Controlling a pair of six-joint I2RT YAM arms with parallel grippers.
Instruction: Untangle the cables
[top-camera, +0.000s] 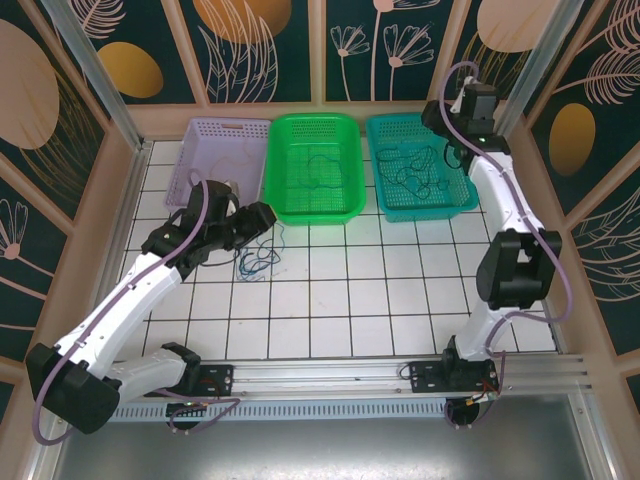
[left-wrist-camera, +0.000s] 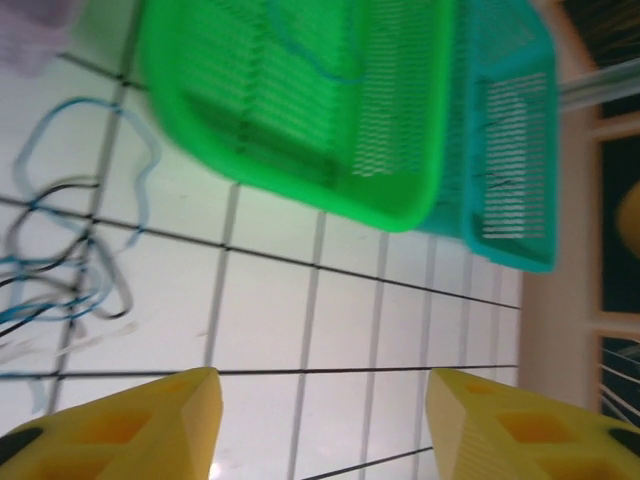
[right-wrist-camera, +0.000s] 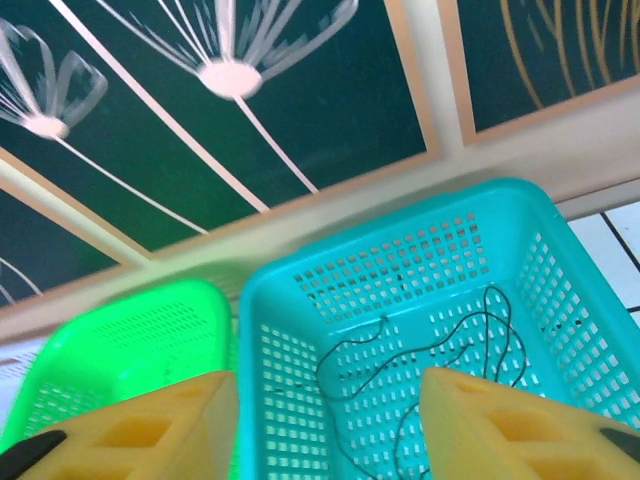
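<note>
The left gripper (left-wrist-camera: 320, 405) is held open and empty, well above the tiles, so that the tangle (left-wrist-camera: 70, 270) at its 10 o'clock in the wrist view can be reached. The green basket (left-wrist-camera: 400, 215) is seen at 12. The right gripper (right-wrist-camera: 330, 410) is likewise spread, with nothing between its fingers. It is poised above the teal basket (right-wrist-camera: 400, 262), where a black cable (right-wrist-camera: 440, 340) is laid, seemingly already sorted. The tangle's blue, black and pale strands are judged not yet separated.

You're looking at a staged robot lab cell: white gridded tabletop (top-camera: 350, 300), aluminium mounting rail (top-camera: 330, 375) along the near edge, leaf-printed wall panels (top-camera: 260, 45) boxing it all in.
</note>
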